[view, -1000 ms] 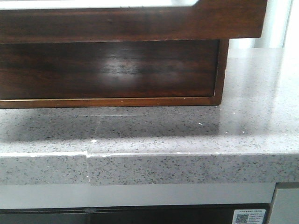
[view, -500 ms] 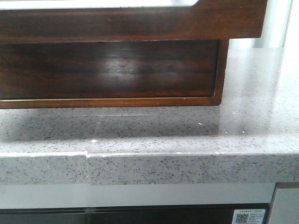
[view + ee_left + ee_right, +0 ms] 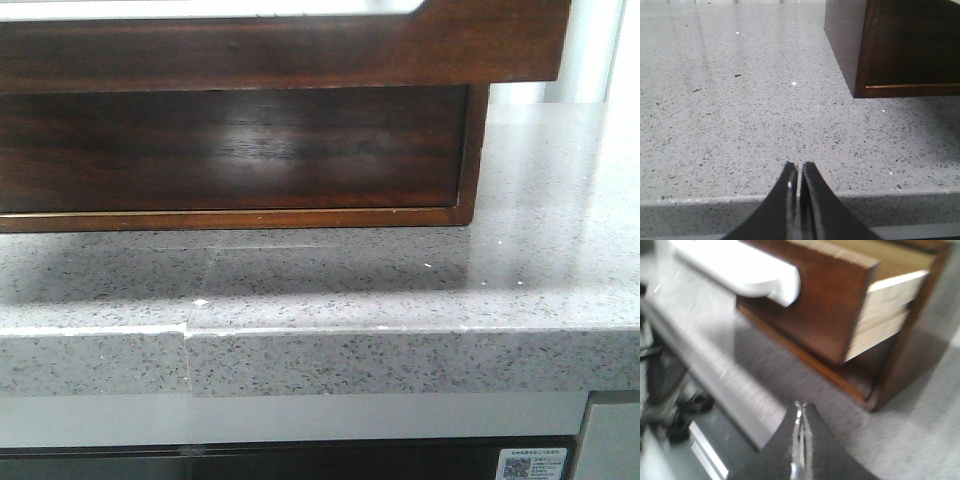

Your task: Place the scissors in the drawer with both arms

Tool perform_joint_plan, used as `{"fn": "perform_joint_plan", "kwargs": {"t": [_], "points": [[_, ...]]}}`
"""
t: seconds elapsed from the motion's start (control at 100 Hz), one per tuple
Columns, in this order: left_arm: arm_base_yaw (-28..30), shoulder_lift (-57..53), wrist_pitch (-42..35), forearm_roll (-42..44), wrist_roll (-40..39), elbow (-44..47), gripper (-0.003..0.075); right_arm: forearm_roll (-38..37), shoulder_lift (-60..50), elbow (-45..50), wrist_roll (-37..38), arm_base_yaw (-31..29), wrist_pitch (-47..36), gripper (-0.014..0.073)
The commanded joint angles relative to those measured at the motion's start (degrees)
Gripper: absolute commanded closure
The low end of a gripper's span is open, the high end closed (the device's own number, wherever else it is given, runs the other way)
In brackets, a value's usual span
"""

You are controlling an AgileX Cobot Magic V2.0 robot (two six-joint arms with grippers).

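A: Dark brown wood fills the front view: the drawer (image 3: 280, 45) stands pulled out over the speckled stone tabletop (image 3: 400, 290), exactly as in the two earlier front pictures. Nothing there has shifted, so the opening step looks finished.

B: And the scissors?

A: They appear in no view. The left gripper (image 3: 799, 175) hangs over the tabletop's front edge, its jaws pressed together on nothing; the right gripper (image 3: 799, 417) is likewise closed and empty. Its picture is blurred, and the drawer's interior is largely hidden.

Pulled-out drawer (image 3: 280, 50) overhangs bare countertop (image 3: 400, 290).
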Motion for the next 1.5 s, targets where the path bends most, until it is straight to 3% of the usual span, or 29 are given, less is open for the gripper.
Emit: {"fn": "perform_joint_plan", "kwargs": {"t": [0.0, 0.22, 0.39, 0.57, 0.77, 0.97, 1.29, 1.49], "points": [[0.02, -1.78, -4.18, -0.18, -0.43, 1.24, 0.0742, -1.95, 0.30, -1.09, 3.56, -3.97, -9.36, 0.0656], [0.02, -1.78, -4.18, -0.18, -0.43, 1.24, 0.0742, -6.17, 0.30, 5.12, 10.81, -17.22, -29.80, 0.0656], [0.02, -1.78, -4.18, -0.18, -0.43, 1.24, 0.0742, -4.47, -0.26, 8.58, 12.66, -25.08, -31.73, 0.0656], [0.02, -1.78, -4.18, -0.18, -0.43, 1.24, 0.0742, -1.53, -2.94, 12.10, 13.03, -31.36, -27.72, 0.0656], [0.02, -1.78, -4.18, -0.18, -0.43, 1.24, 0.0742, -2.50, -7.84, 17.59, 19.20, -38.65, -20.66, 0.0656], [0.02, -1.78, -4.18, -0.18, -0.43, 1.24, 0.0742, -3.56, -10.42, 17.77, 19.29, -42.76, -6.31, 0.0656], [0.02, -1.78, -4.18, -0.18, -0.43, 1.24, 0.0742, -5.50, -15.79, 17.77, 18.94, -43.90, 6.52, 0.0656], [0.02, -1.78, -4.18, -0.18, -0.43, 1.24, 0.0742, -5.67, -15.79, 17.77, 18.53, -43.90, 6.52, 0.0656]]}}
